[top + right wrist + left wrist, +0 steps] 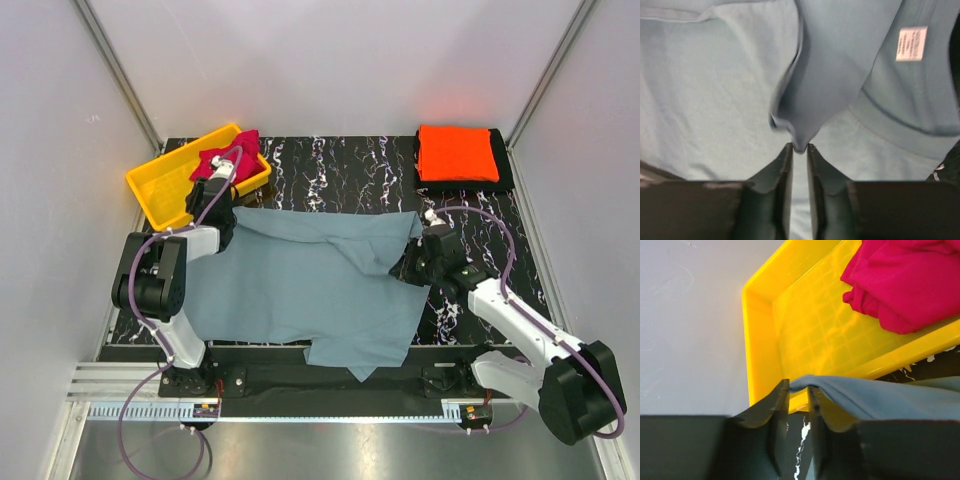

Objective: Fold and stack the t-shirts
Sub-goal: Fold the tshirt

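Note:
The grey-blue t-shirt (300, 290) lies spread across the black marbled table, one sleeve hanging over the near edge. My left gripper (222, 203) is at its far left corner beside the bin. In the left wrist view its jaws (799, 387) stand slightly apart, and the shirt's hem (890, 397) is draped over the tips. My right gripper (403, 266) is at the shirt's right side. Its jaws (799, 146) are slightly parted with a raised point of cloth (810, 115) just between the tips. The orange t-shirt (457, 152) lies folded at the back right. The crimson t-shirt (232, 152) (910, 280) lies crumpled in the bin.
The yellow bin (160, 185) (760, 340) stands at the back left, right ahead of the left fingers. A black pad (505, 175) lies under the orange shirt. A white care label (911, 43) shows on the grey-blue cloth. Grey walls close in both sides.

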Controlling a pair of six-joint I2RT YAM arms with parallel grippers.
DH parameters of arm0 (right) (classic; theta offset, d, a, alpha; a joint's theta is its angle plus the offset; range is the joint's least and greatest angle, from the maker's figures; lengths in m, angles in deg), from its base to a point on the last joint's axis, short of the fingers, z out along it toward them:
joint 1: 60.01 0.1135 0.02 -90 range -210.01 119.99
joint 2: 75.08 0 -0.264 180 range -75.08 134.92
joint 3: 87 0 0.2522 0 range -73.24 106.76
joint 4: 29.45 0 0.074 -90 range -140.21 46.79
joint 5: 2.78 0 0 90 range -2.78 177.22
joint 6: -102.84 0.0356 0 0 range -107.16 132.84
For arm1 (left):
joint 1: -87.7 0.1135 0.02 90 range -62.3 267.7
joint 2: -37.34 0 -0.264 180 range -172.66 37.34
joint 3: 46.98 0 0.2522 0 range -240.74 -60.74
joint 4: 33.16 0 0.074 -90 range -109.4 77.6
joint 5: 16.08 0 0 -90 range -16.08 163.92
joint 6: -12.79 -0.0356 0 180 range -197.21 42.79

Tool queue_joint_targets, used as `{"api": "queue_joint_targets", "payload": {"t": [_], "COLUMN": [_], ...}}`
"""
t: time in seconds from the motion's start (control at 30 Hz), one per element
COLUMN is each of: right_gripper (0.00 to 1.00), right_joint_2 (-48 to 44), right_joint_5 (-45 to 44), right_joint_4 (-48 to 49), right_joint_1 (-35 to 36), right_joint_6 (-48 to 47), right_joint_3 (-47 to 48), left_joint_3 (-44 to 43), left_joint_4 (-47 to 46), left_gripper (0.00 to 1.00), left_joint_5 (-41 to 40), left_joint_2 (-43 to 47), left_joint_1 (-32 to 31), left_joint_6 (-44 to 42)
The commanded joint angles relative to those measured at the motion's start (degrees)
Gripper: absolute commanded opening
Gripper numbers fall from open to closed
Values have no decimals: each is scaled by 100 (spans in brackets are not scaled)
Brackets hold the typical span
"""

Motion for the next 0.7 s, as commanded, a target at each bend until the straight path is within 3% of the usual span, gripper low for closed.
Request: {"api": "queue_joint_targets", "payload": {"t": [0.0,0.03,0.07,0.17,0.2,0.3,0.33,0.4,0.5,0.67], "right_gripper": [27,31,43,54,55,54,54,54,52,49], "right_joint_2": [-54,-89,-186,-187,-126,409,585,981,1158,1035], "right_joint_5": [458,432,319,3,-173,-710,-911,-1035,-948,-1413], "right_joint_4": [-48,-187,-276,-452,-540,-1075,-1485,-1883,-1999,-2096], "right_joint_1": [45,45,45,45,45,-16,-69,-218,-429,-737], "right_joint_6": [132,211,421,939,1090,1556,1705,2145,2461,2700], "right_joint_3": [-20,24,59,191,278,446,577,692,553,411], "left_joint_3": [-349,-437,-604,-815,-877,-1368,-1613,-1677,-1669,-1607], "left_joint_4": [-262,79,230,715,855,2100,2757,3148,3545,3976], "left_gripper": [35,39,42,59,68,80,80,87,89,91], "left_joint_5": [-165,-235,-314,-490,-395,140,342,983,1880,2672], "left_joint_2": [-58,-41,-32,152,240,653,889,1197,1769,2569], "left_joint_1": [17,25,17,-27,-45,-97,-167,-238,-457,-879], "left_joint_6": [341,429,535,746,834,1649,1983,2582,3198,3699]}}
